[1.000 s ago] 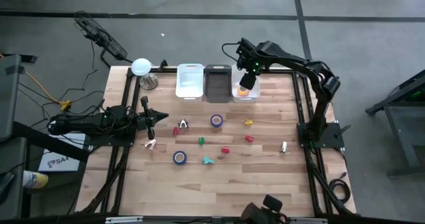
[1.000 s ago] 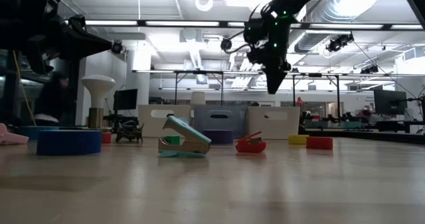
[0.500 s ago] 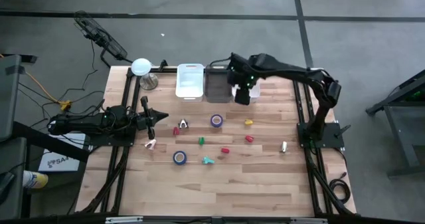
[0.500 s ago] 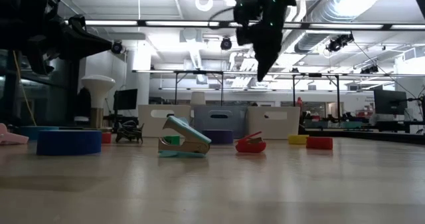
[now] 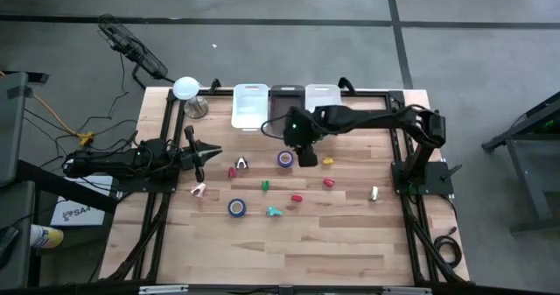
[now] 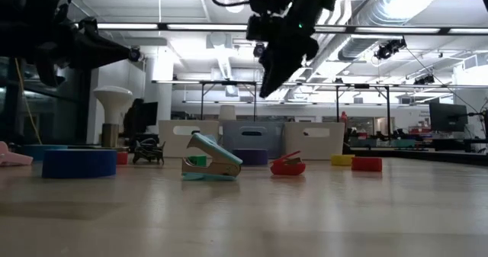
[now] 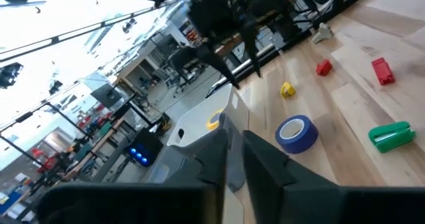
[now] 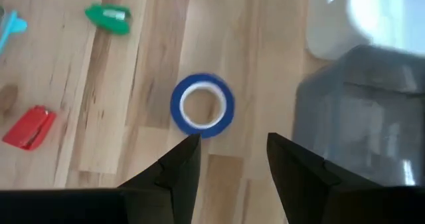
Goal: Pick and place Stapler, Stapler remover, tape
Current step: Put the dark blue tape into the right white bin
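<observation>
- The right gripper [image 5: 305, 155] is held above the table, just beside a blue tape roll [image 5: 285, 159]; in the right wrist view its two dark fingers [image 8: 178, 167] are seen spread apart with nothing between them.
- In that wrist view the same blue tape roll [image 8: 202, 105] lies flat on the wood just ahead of the fingertips, roughly in line with the gap between them, not touched.
- A green stapler [image 8: 109, 14] and a red stapler [image 8: 28, 127] are seen farther out past the left-hand finger of that view; a grey bin [image 8: 362, 117] lies beyond the other finger.
- The left gripper [image 5: 210, 153] is kept at the left edge of the table, well apart from the tape; its fingers [image 7: 262, 161] are seen nearly together with a thin gap, nothing held.
- A second blue tape roll [image 5: 236, 207] lies nearer the front of the table, well apart from both sets of fingers, with a teal staple remover [image 5: 275, 212] just beside it.
- A yellow tape roll [image 7: 214, 120] can be seen inside the clear bin [image 5: 322, 96] at the back row, beside the grey bin and a white bin [image 5: 250, 106].
</observation>
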